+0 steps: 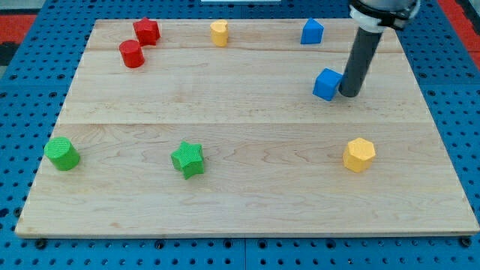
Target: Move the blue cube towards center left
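We rest my tip (349,93), a smooth dark rod without any jaws, against the right side of the matte blue cube (327,84) on the pale wooden board (247,150), upper right.

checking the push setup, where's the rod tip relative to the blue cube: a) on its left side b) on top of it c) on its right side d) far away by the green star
c, my tip sits against the blue cube on the view's right side.
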Available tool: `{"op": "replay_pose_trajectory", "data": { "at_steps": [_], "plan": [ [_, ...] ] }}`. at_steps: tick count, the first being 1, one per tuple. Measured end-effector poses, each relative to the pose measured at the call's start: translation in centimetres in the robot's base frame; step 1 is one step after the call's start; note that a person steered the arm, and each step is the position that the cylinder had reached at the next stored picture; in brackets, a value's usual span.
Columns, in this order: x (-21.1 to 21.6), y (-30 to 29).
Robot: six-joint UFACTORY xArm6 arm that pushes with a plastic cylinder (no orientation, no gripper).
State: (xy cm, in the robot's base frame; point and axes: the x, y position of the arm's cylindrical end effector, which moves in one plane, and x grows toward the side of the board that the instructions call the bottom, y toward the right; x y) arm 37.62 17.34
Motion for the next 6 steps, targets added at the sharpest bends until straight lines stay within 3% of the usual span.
{"op": "replay_pose_trajectory", "data": {
  "at_steps": [1, 2, 3, 4, 6],
  "plan": [
    [-1.4, 1.3],
    [-1.5, -6.7],
    [-1.7, -18.7],
    [-2.5, -25.6],
    [-5.0, -32.8]
  ]
}}
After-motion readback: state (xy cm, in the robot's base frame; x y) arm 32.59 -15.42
